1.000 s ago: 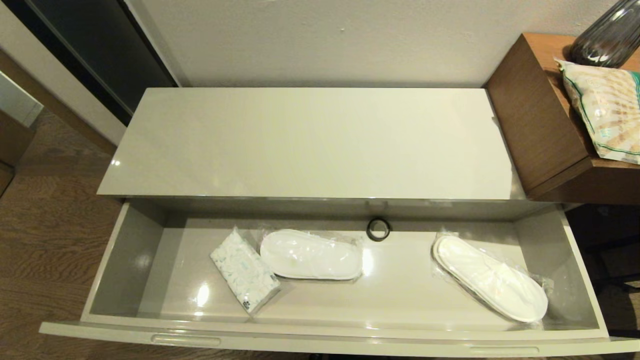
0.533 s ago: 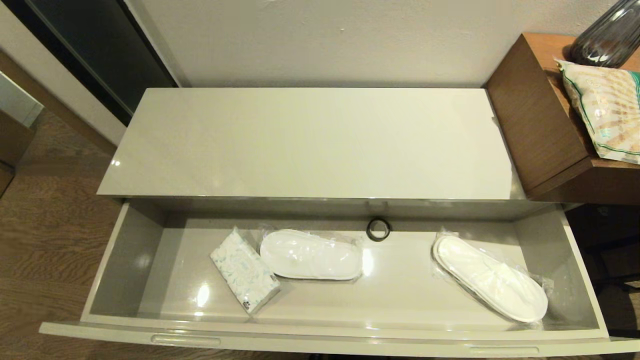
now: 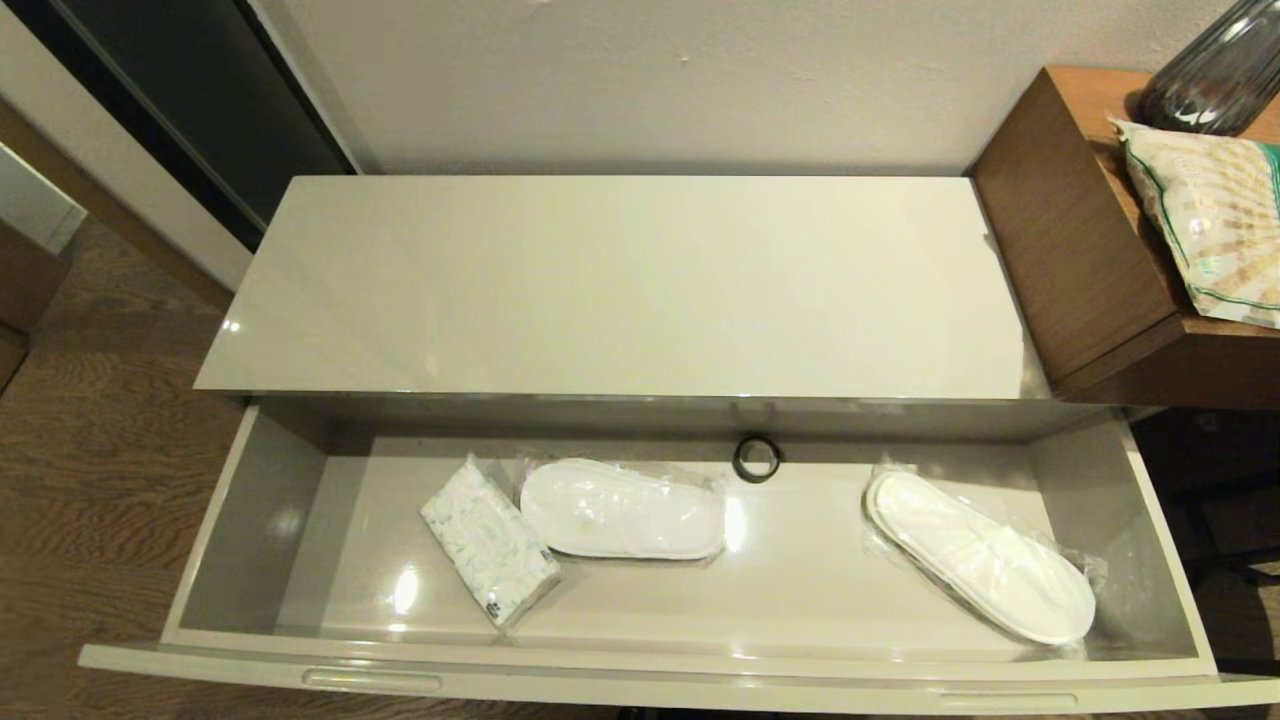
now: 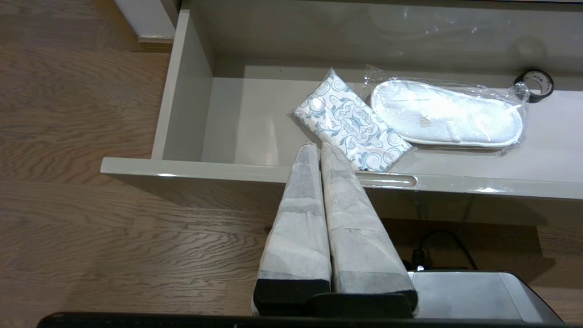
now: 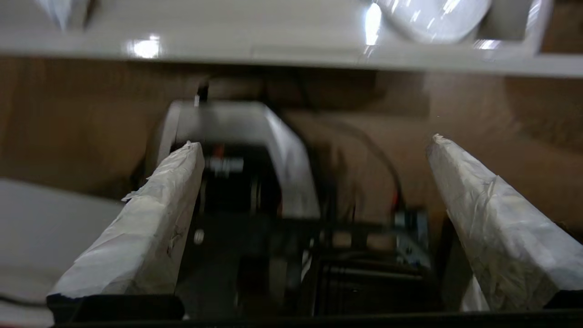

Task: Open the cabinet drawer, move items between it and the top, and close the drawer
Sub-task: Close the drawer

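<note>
The cabinet drawer stands pulled out, holding the tissue pack, two wrapped white slippers and, at the back wall, the tape roll; the top is bare. The left tool, fingers together, hangs outside the drawer front, while the right tool is spread apart below it.

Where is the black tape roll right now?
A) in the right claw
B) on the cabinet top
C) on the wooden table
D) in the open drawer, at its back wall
D: the black tape roll sits inside the open cabinet drawer against its back wall, between the two wrapped slippers; the cabinet top carries nothing.
</note>
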Controlling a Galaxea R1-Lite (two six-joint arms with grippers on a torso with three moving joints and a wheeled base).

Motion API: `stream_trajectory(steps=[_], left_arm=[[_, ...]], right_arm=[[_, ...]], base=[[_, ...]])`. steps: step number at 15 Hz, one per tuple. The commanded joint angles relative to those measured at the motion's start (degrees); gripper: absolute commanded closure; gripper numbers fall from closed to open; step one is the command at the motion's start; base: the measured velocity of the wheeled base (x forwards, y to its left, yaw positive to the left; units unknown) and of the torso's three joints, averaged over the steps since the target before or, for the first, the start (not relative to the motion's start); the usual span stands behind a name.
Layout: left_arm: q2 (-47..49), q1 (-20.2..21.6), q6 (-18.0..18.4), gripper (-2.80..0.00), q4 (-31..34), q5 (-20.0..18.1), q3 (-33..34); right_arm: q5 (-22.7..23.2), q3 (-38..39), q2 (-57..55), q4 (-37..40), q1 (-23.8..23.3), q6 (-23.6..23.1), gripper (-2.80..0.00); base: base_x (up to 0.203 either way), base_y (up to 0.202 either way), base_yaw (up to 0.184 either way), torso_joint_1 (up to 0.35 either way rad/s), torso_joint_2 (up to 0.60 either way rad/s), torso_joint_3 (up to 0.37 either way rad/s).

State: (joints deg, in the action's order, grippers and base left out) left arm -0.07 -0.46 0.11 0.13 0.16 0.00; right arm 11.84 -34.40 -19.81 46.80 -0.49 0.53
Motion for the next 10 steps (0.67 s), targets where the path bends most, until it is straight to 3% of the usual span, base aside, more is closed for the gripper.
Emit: stream_trajectory(steps=[1, 6, 10], left_arm=[[0.07, 0.02, -0.02, 0.0, 0.01, 0.02, 0.0], [0.07, 0.02, -0.02, 0.0, -0.03, 0.02, 0.0], [0.07, 0.02, -0.02, 0.0, 0.04, 0.02, 0.0]], right_arm=[[2.81, 2.19, -11.53, -0.88, 0.04, -1.95, -2.8], [5.26, 8.64, -19.84, -6.05, 0.13, -6.61, -2.8], [9.58, 9.77, -29.84, -15.26, 0.14, -6.51, -2.8]], base=[[0.0, 0.0, 0.0, 0.0, 0.0, 0.0], [0.0, 0.0, 0.0, 0.0, 0.0, 0.0], [0.0, 0.0, 0.0, 0.0, 0.0, 0.0]])
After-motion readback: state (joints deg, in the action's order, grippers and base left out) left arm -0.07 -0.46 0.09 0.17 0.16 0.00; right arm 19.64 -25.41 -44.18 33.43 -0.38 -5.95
